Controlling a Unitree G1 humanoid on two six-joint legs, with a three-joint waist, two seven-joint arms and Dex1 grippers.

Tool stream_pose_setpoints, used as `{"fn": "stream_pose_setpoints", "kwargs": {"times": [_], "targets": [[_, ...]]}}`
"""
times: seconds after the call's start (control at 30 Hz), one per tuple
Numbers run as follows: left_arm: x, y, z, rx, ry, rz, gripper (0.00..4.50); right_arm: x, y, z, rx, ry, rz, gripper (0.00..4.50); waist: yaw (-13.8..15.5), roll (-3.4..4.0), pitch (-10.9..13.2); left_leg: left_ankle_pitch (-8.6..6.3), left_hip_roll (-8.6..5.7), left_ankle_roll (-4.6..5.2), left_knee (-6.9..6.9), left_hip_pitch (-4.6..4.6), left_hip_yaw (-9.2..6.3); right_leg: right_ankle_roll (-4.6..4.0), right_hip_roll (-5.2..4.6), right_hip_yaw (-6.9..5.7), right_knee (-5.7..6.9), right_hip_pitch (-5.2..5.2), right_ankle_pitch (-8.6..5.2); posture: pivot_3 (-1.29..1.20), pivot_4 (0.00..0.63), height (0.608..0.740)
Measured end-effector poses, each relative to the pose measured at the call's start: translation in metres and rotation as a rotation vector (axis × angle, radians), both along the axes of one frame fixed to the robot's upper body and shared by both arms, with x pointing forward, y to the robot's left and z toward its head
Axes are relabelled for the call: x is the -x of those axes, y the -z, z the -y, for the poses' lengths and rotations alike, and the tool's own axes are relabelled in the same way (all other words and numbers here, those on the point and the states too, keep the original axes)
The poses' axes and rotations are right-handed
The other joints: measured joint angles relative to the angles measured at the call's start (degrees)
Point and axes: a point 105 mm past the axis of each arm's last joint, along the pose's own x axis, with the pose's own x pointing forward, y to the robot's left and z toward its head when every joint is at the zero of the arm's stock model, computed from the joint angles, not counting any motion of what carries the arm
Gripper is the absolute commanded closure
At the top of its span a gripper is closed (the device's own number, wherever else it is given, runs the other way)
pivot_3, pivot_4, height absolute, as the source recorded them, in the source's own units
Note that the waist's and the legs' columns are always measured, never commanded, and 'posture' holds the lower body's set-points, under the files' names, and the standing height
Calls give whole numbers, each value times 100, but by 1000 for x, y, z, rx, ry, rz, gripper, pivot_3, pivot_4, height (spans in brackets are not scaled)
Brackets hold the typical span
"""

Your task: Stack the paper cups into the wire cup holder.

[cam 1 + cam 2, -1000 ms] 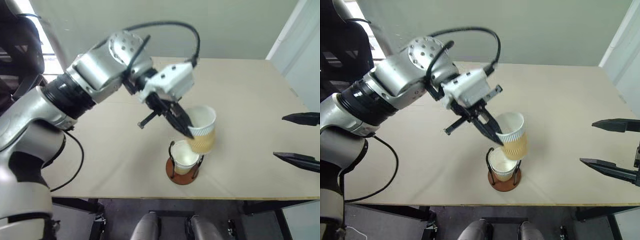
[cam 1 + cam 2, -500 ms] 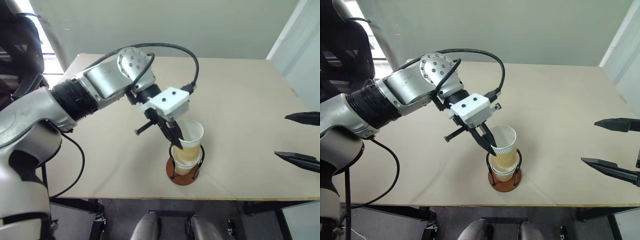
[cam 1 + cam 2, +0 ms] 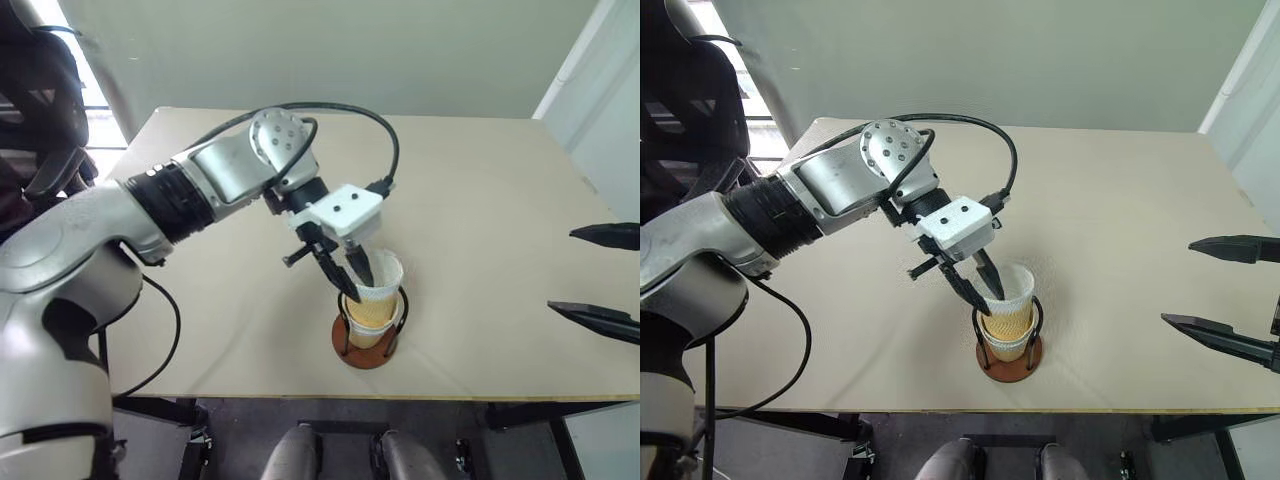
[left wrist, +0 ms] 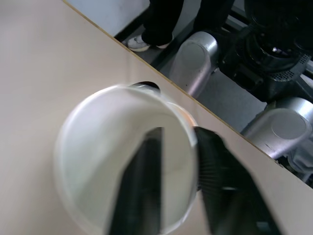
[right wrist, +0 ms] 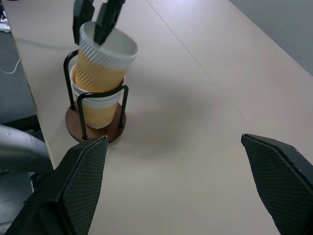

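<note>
The wire cup holder (image 3: pixel 365 354) stands near the table's front edge, its black loops (image 5: pixel 78 105) rising round two paper cups. The lower cup (image 5: pixel 98 105) sits on the reddish-brown base. The upper cup (image 3: pixel 376 287) is nested in it and leans a little. My left gripper (image 3: pixel 352 280) reaches down over the upper cup's rim. One finger (image 4: pixel 146 191) is inside the cup and the other finger (image 4: pixel 217 186) outside, slightly parted, with a gap to the wall. My right gripper (image 3: pixel 600 278) hangs open far to the right, holding nothing.
The tan table (image 3: pixel 480 190) stretches back and right of the holder. Its front edge (image 3: pixel 480 397) runs just below the holder's base. A white wall or door (image 3: pixel 600 90) stands beyond the table's right end.
My left gripper has carried the upper cup down and left into the cup in the holder. Its fingers have parted from the rim. The right gripper has kept still.
</note>
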Motion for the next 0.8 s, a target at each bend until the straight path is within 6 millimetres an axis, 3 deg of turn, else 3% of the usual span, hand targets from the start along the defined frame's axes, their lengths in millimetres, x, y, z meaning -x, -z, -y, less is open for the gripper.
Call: {"fn": "stream_pose_setpoints", "kwargs": {"times": [0.23,0.4,0.5,0.57,0.67,0.73,0.8], "targets": [[0,-5,1,22,-14,1,31,-1,-1,-1,-4,-9,4,0,0,0,0,-1,0,1,-1,0,0,1,0,0,-1,0,-1,0,150,740],[-4,-19,5,116,-67,-34,31,-6,0,-3,-6,-46,-11,0,-2,1,0,0,0,0,3,0,2,3,0,1,0,0,0,0,150,740],[-19,-49,-4,299,-208,-59,31,-13,0,-8,-4,-96,-17,0,-21,3,0,6,3,-4,0,2,7,5,4,4,5,-5,3,0,150,740],[-30,-77,-37,478,-382,-87,31,-18,-2,-12,-3,-138,-17,0,-107,17,-4,18,6,-18,-13,6,14,5,12,18,6,-15,2,0,150,740],[-39,-95,-115,684,-717,-91,31,-26,-2,-14,-22,-179,-28,0,-245,27,-11,67,17,-96,-37,29,31,11,49,67,6,-20,-6,0,150,740],[-38,-78,-165,750,-986,-72,31,-36,-5,-15,-36,-218,-31,0,-283,40,-18,72,17,-103,-55,44,35,33,55,88,11,-14,-21,0,150,740],[-34,-52,-189,750,-1156,-89,31,-43,-4,-17,-30,-249,-40,0,-253,37,-18,72,15,-103,-55,50,26,32,59,91,15,-14,-28,0,150,740]]}}
